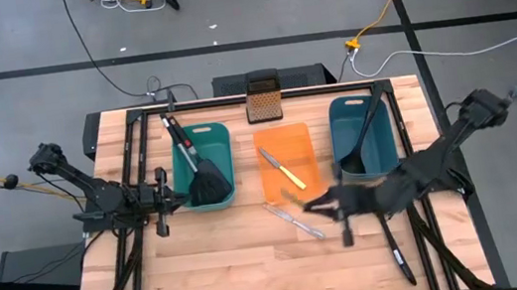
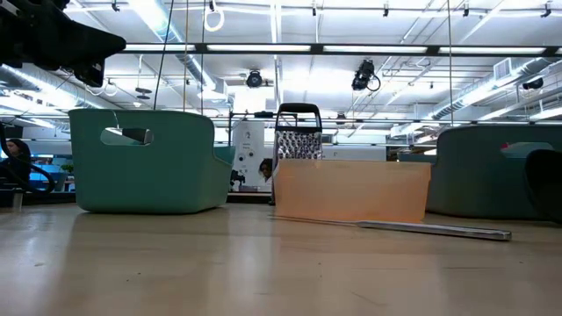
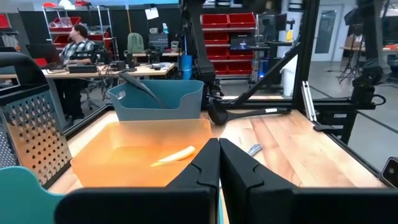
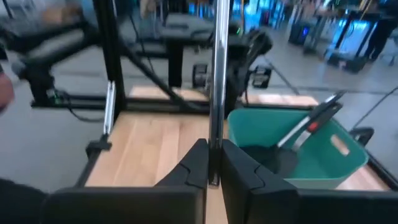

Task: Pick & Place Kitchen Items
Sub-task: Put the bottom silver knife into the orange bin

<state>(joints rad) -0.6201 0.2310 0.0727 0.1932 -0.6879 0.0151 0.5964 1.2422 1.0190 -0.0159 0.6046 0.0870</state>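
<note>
Right gripper [image 4: 211,163] clamped on a slim silver table knife [image 4: 217,81] above bare wood near the orange tray [image 1: 299,145], left gripper [image 3: 219,163] closed, empty, beside the left teal bin [image 1: 222,135].

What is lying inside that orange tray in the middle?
The orange tray holds one small yellow-handled knife, lying diagonally. Nothing else shows inside; the tray's floor directly under the knife is covered.

High view looks straight down; low view sits at table [image 1: 235,268] level; both share the orange tray [image 1: 296,147].
</note>
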